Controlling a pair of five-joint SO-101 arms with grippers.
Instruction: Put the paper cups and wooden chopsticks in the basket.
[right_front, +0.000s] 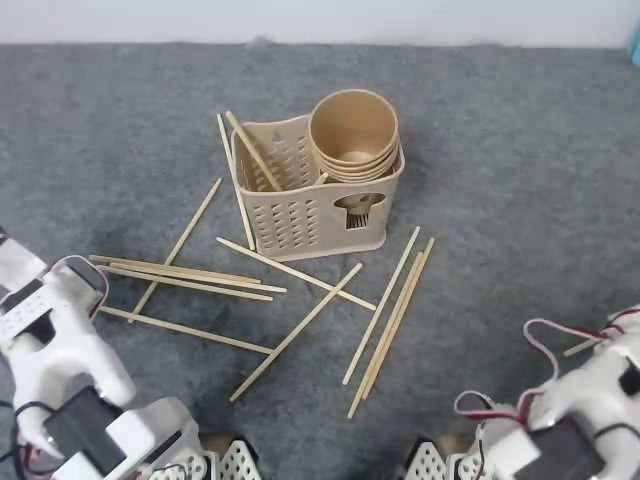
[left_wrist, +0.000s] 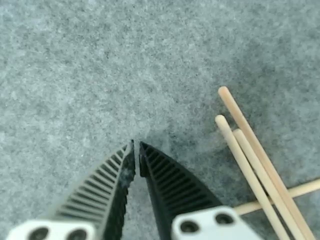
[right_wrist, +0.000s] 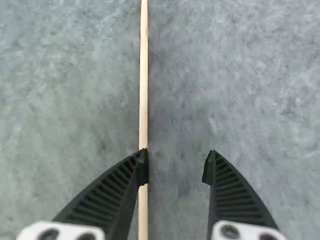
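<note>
The stack of tan paper cups (right_front: 354, 135) sits nested in one compartment of the beige slotted plastic basket (right_front: 290, 225). A few pale wooden chopsticks (right_front: 243, 135) lean upright in the compartment beside the cups. The basket stands well away from both grippers, out ahead of them and roughly between the two arms. More loose wooden sticks (right_front: 398, 310) lie scattered flat on the grey carpeted tabletop (right_front: 520, 150), in front of the basket and to either side of it, between the basket and the arms. The right gripper (right_wrist: 176, 155) is low over the carpet with its black ribbed jaws set apart and nothing between them. One single long chopstick (right_wrist: 143, 75) runs straight out ahead of it, in line with one fingertip (right_wrist: 142, 160), and passes beneath that tip, not through the gap. The left gripper (left_wrist: 136, 146) also hangs close to the carpet. Its jaws are drawn almost together, leaving only a thin slit, and they grip nothing. Just off to one side of it lie the rounded ends of three sticks in a bunch (left_wrist: 254, 160), near the fingers but apart from them. In the high view, the white left arm (right_front: 60, 340) and the white right arm (right_front: 590, 390) sit at the near corners of the table.
</note>
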